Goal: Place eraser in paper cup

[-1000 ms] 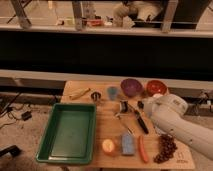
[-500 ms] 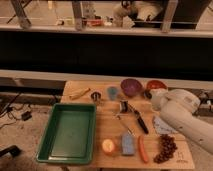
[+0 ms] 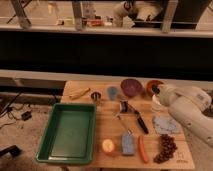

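Since the earlier frames, the arm (image 3: 187, 110) has been drawn up and back along the right side of the table (image 3: 110, 125), so that its tip now sits higher and nearer the far edge, close to the red bowl (image 3: 154, 84). At that tip the gripper (image 3: 156, 91) is seen only as a dark end turned away from the camera. Whether it is released, clenched or grasping anything cannot be told. Nor can the eraser be made out with any certainty. A pale rounded shape just below the arm's tip, largely covered by the arm, is judged to be the paper cup (image 3: 155, 104), though this cannot be confirmed. Whether the shift has carried the eraser along with the gripper, and so whether the pick-up has already been made, cannot be told. The purple bowl (image 3: 131, 86), blue cup (image 3: 113, 92) and metal cup (image 3: 96, 96) stand along the far side, and the green tray (image 3: 52, 135) fills the left.
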Tool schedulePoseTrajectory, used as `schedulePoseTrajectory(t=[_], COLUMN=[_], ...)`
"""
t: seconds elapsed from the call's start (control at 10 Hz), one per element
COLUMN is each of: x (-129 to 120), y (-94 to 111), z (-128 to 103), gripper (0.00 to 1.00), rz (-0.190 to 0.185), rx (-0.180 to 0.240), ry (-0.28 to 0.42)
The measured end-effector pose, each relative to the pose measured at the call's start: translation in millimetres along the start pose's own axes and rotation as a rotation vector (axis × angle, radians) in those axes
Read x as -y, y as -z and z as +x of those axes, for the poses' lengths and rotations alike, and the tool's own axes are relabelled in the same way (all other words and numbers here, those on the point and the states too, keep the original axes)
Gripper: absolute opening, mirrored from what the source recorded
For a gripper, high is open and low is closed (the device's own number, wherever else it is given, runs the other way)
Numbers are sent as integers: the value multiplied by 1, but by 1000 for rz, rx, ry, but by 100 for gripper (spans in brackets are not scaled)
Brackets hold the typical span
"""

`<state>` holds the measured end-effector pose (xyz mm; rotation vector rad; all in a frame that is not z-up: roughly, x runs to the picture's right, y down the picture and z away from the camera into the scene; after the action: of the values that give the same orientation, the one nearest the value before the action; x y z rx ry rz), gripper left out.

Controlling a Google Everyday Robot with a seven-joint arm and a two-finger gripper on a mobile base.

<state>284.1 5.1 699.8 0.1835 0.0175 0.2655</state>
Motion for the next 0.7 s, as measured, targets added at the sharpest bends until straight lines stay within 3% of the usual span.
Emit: schedulePoseTrajectory(t=[0.7], x=[3], y=[-9], z=[22], gripper=[6], rz=[-3], rx=[10], ry=[-26])
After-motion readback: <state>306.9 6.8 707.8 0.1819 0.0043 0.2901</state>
